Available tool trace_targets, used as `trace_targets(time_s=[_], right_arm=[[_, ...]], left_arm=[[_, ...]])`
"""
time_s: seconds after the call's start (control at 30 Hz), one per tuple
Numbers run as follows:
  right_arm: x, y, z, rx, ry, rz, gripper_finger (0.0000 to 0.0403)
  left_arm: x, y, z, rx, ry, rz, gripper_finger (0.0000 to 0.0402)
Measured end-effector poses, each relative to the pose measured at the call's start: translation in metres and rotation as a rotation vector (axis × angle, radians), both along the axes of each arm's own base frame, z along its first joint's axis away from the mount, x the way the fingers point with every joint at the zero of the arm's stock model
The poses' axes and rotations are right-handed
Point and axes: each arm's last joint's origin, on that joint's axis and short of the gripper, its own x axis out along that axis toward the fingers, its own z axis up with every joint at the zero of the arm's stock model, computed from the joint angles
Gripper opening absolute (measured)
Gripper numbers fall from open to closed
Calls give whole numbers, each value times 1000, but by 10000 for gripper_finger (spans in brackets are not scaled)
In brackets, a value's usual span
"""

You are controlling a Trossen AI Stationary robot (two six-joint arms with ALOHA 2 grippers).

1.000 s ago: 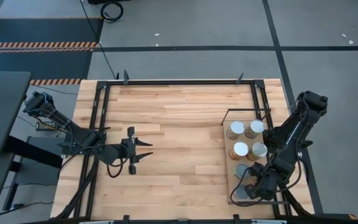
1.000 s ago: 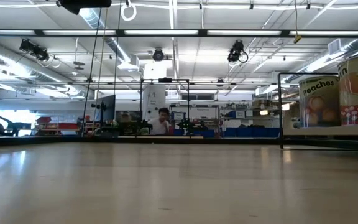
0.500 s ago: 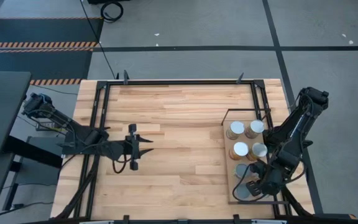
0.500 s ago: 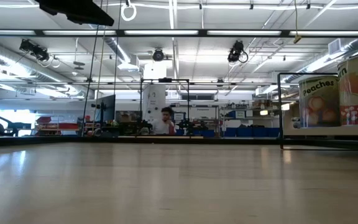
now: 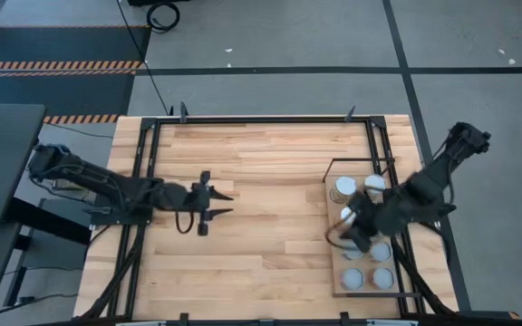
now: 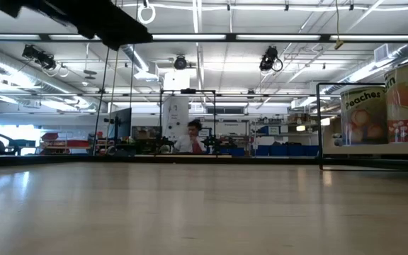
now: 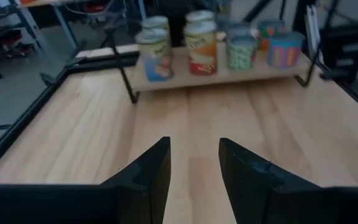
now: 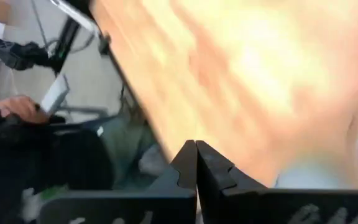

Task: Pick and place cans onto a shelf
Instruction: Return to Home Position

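All the cans [image 5: 343,188] I can see stand upright on the shelf [image 7: 241,73], which lies along the right side of the table [image 5: 261,163] with its long axis running from the far edge toward the near one. No can is loose on the bare wood, so I judge the placing finished. What remains is to bring both arms home.

The right gripper [image 5: 352,231] is the one that matters. It hangs over the middle of the shelf, with silvery tops showing on either side of it along the row: two at the far end, at least two at the near end, and others partly hidden under the arm. Its wrist camera shows the two fingers [image 8: 182,168] pressed together tip to tip with nothing between them. How high it rides above the tops I cannot tell from overhead, and its own view does not settle it. So the cans lie directly below and around this claw. I would take it straight up before swinging it back toward its base at the right edge, since a sideways pull first could clip a can and knock it into its neighbours.

The left gripper [image 5: 214,201] sits over open wood left of centre, pointing across at the shelf and well apart from it. Its fingers [image 7: 151,171] are spread partway and hold nothing, so this arm can draw back freely
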Motion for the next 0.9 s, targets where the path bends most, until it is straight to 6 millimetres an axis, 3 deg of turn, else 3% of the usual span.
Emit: trace_targets(time_s=[0.2, 0.37, 0.57, 0.9], right_arm=[[31, -47, -2, -321, -113, 152, 0], [48, -61, -4, -630, -410, 351, 1], [26, -66, -14, -848, -722, 404, 2], [-25, -76, -43, -725, -966, 316, 3]], left_arm=[[0, 32, -9, -44, -99, 1, 142], [-16, 57, -25, -75, -139, 104, 142], [-54, 69, -35, -130, -274, 186, 142], [-89, 71, -29, -181, -328, 363, 142]])
